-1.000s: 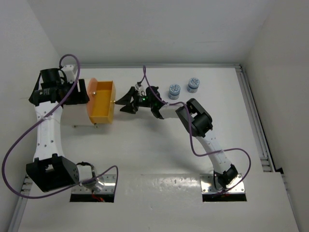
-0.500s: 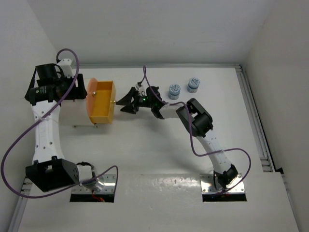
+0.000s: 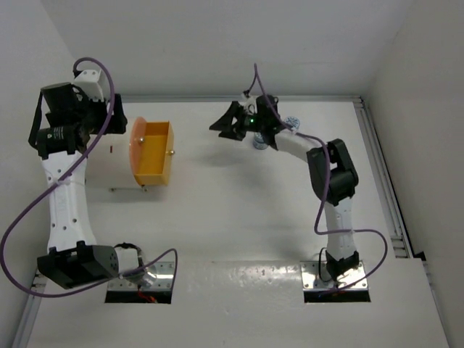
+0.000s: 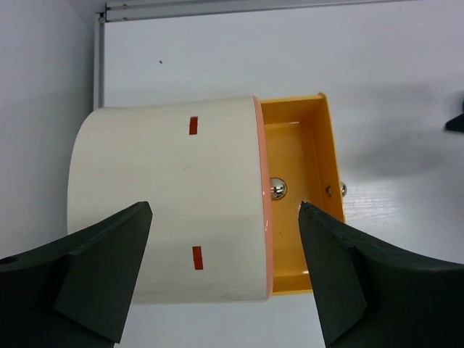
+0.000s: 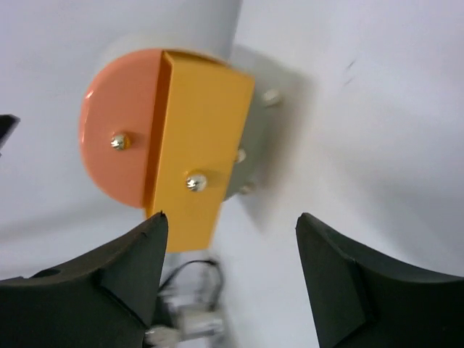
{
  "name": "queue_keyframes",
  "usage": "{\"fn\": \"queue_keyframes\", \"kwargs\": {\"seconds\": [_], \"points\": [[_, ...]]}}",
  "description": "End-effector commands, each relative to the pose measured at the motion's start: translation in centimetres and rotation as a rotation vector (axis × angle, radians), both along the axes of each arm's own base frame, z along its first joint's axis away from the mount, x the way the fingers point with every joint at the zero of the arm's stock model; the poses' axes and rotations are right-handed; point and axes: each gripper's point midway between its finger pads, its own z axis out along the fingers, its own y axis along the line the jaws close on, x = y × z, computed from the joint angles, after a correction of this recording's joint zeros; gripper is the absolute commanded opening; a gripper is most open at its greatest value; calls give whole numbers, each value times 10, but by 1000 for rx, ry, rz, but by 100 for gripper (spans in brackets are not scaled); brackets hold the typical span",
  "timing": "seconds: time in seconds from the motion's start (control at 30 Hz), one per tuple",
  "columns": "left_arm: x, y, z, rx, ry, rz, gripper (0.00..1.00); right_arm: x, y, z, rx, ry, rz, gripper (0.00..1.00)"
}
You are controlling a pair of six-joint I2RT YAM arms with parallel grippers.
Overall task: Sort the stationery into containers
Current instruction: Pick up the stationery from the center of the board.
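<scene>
The left gripper (image 4: 225, 210) hangs above the drum with its jaws spread wide and nothing between them. Its two black fingers (image 4: 101, 268) frame the cream-coloured drum (image 4: 174, 203), which lies on its side below without touching them. Two small red marks (image 4: 193, 125) show on the drum's curved wall.

The right gripper (image 5: 230, 217) is also spread open and holds nothing. It hovers over the middle of the table's far part, well apart from the drum, with its fingers (image 5: 109, 283) pointing toward it. Its wrist camera looks at the orange round face (image 5: 116, 167).

From that face one orange box-shaped drawer (image 4: 322, 145) stands pulled out, toward the right arm. A silver knob (image 5: 193, 183) sits on the drawer's front, and more knobs show on the face around it.

In the top view, two small round blue-and-white pieces lie on the white table (image 3: 239, 217) near the far edge. One (image 3: 292, 121) peeks out behind the right arm's forearm and the other (image 3: 259, 143) just below it, both partly hidden. The drum rests at the table's left side, under the left arm.
</scene>
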Motion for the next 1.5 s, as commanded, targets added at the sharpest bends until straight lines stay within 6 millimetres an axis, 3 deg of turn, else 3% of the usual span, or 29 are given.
{"fn": "queue_keyframes", "kwargs": {"seconds": [0.0, 0.03, 0.07, 0.1, 0.17, 0.2, 0.23, 0.27, 0.43, 0.53, 0.83, 1.07, 1.23, 1.3, 1.4, 1.47], "points": [[8, -2, 23, 58, -57, -1, 90, -2, -23, 36, -265, -177, 82, 71], [9, -3, 20, 78, -38, 15, 91, 3, -29, 37, -333, -211, 86, 71], [12, -2, 15, 93, -15, 17, 91, 14, -36, 53, -414, -366, 104, 71], [11, -9, 14, 102, 1, 3, 92, 17, -56, 39, -555, -355, 69, 71], [12, -7, 7, 126, 40, 26, 92, 22, -74, 46, -705, -484, 96, 73], [12, -10, 5, 131, 45, 24, 92, 19, -92, 22, -824, -418, 115, 73], [12, -12, 5, 133, 45, 20, 92, 28, -104, 28, -875, -435, 110, 73], [13, -16, 3, 133, 42, 13, 93, 21, -117, 14, -933, -370, 135, 73], [14, -26, 0, 122, 34, -5, 93, 40, -176, -25, -1160, -300, 88, 85], [16, -31, -4, 111, 40, -8, 93, 47, -195, -42, -1237, -265, 78, 92], [17, -37, -10, 101, 51, -21, 93, 63, -214, -74, -1292, -242, 89, 93], [16, -45, -19, 93, 72, -69, 93, 70, -201, -90, -1234, -260, 101, 94], [15, -51, -24, 82, 84, -105, 93, 81, -181, -88, -1196, -339, 115, 94], [16, -51, -24, 82, 82, -106, 93, 81, -178, -98, -1200, -335, 132, 94], [16, -55, -23, 82, 81, -129, 92, 85, -175, -103, -1189, -342, 135, 88], [15, -57, -23, 78, 77, -139, 92, 84, -176, -105, -1191, -344, 142, 78]]}}
